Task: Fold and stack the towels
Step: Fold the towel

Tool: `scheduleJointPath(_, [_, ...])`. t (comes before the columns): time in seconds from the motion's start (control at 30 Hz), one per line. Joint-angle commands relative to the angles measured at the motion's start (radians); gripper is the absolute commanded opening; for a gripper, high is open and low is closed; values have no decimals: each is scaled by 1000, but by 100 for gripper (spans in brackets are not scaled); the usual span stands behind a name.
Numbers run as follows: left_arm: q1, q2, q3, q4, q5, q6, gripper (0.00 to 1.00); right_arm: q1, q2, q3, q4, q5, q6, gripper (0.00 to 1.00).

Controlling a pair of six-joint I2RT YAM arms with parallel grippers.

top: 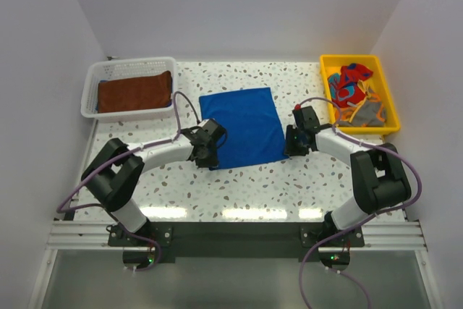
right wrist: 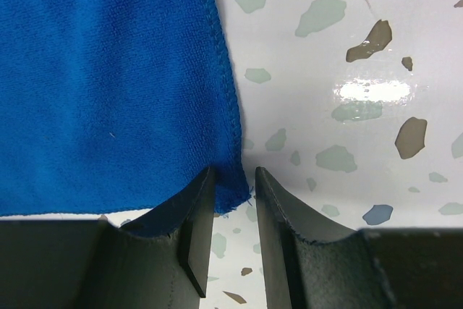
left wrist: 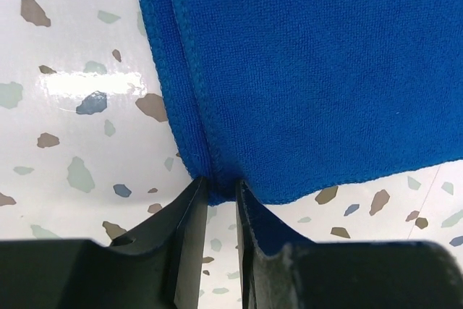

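1. Top external view: the white basket (top: 92, 85) at far left holds a folded rust-brown towel (top: 134, 92). The yellow tray (top: 327, 63) at far right has a crumpled heap of towels (top: 351, 83), a red-and-blue one on top.
2. The blue towel (top: 242, 128) lies flat mid-table.
3. The left gripper (left wrist: 218, 186) and right gripper (right wrist: 233, 179) both have their jaws slightly apart, each around a near corner of the blue towel.
4. It's a speckled terrazzo table (top: 239, 186) with plain white walls (top: 239, 5).

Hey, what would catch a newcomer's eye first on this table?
The royal blue towel spread flat mid-table, with the left gripper and right gripper at its near corners. Next, the yellow tray of jumbled colourful towels far right, and the white basket holding a rust-brown towel far left.
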Motion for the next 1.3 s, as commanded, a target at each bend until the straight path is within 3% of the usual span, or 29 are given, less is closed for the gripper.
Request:
scheduleJointPath(0.0, [-5, 2, 50, -32, -45, 3, 28, -1, -30, -11, 0, -3, 1, 34])
scheduleJointPath(0.47, [-7, 32, 49, -12, -20, 2, 27, -3, -34, -11, 0, -1, 0, 33])
scheduleJointPath(0.87, [-19, 20, 96, -41, -40, 3, 11, -3, -33, -12, 2, 0, -2, 33])
scheduleJointPath(1.27, [-31, 52, 113, -53, -31, 8, 21, -1, -31, -14, 3, -1, -2, 34])
